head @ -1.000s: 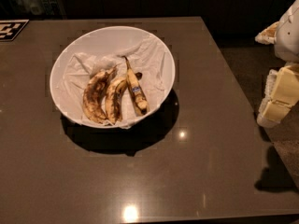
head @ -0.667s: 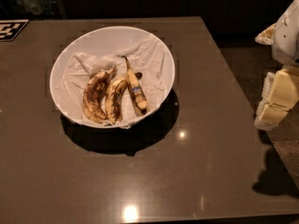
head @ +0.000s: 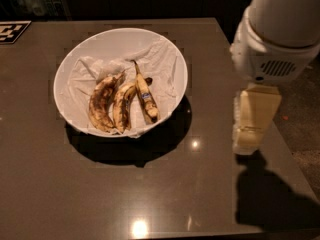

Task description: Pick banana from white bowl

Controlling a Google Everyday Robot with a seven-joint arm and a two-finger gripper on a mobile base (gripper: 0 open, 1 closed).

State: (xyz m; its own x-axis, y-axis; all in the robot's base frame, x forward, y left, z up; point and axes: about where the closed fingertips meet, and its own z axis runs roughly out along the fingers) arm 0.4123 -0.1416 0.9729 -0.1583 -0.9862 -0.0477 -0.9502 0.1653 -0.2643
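The white bowl sits on the dark table, left of centre, lined with crumpled white paper. The banana, slim and yellow with a small blue sticker at mid-length, lies at the right of the bowl's contents, with its stem pointing to the back. Two broader brown-blotched bananas lie to its left. My gripper hangs from the white arm above the table's right side. It is well to the right of the bowl and touches nothing.
The dark table ends at a right edge just beyond the gripper, with floor past it. A black-and-white checkered marker lies at the table's back left corner. Dark clutter stands behind the table.
The arm and gripper have moved left from the right edge of the view to above the table's right side, nearer the bowl. The bowl and bananas have not moved.
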